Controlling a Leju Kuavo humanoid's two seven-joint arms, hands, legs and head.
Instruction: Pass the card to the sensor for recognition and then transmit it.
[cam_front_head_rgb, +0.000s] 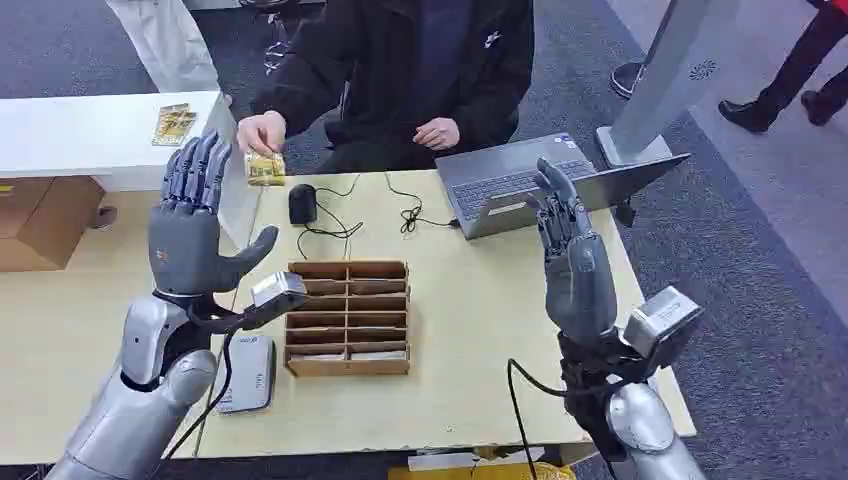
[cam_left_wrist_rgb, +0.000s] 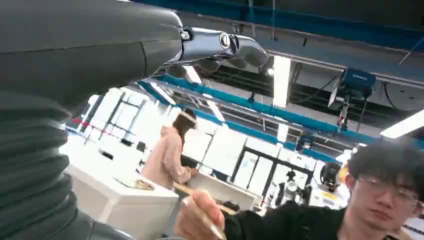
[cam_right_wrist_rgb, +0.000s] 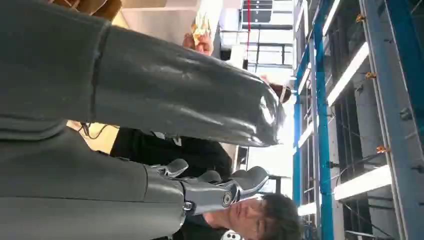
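A person in a dark jacket sits across the table and holds out a gold card (cam_front_head_rgb: 264, 168) in one hand (cam_front_head_rgb: 260, 131), just beyond my left hand's fingertips. My left hand (cam_front_head_rgb: 194, 222) is raised upright with fingers spread and thumb out, holding nothing. The card (cam_left_wrist_rgb: 200, 196) and the person's hand (cam_left_wrist_rgb: 197, 220) are seen in the left wrist view past my left hand (cam_left_wrist_rgb: 220, 47). My right hand (cam_front_head_rgb: 572, 260) stands upright and empty near the laptop, fingers straight. A grey sensor pad (cam_front_head_rgb: 246, 374) lies on the table by my left forearm. In the right wrist view, my right hand (cam_right_wrist_rgb: 220, 190) has nothing in it.
A wooden slotted card rack (cam_front_head_rgb: 348, 317) sits mid-table. A black mouse (cam_front_head_rgb: 302, 203) with its cable and an open laptop (cam_front_head_rgb: 520, 183) lie at the far side. More gold cards (cam_front_head_rgb: 173, 123) rest on a white counter (cam_front_head_rgb: 90, 135) at left. A cardboard box (cam_front_head_rgb: 45, 220) sits below it.
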